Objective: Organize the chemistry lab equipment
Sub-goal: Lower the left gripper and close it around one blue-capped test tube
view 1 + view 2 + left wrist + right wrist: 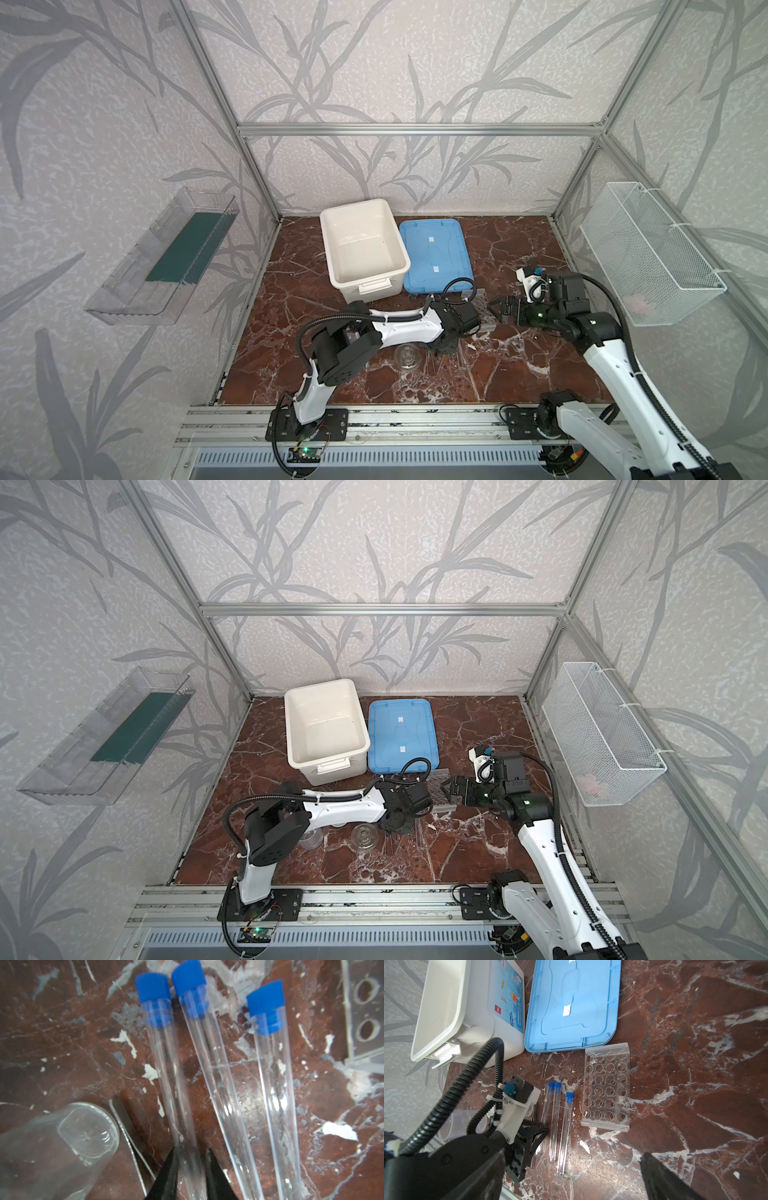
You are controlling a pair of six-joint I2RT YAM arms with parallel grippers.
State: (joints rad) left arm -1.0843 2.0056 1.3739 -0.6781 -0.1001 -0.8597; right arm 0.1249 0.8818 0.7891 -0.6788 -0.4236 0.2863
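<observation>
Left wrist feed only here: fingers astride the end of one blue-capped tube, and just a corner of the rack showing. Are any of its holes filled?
Observer: No. In the right wrist view, every hole of the clear rack is empty.
Operator: Where's the right gripper?
Observer: In a top view, the right gripper sits just right of the rack. It is open, with its fingers pointing toward the rack.
Operator: And the tub?
Observer: The white tub stands open with nothing visible inside. Its blue lid lies flat to its right.
</observation>
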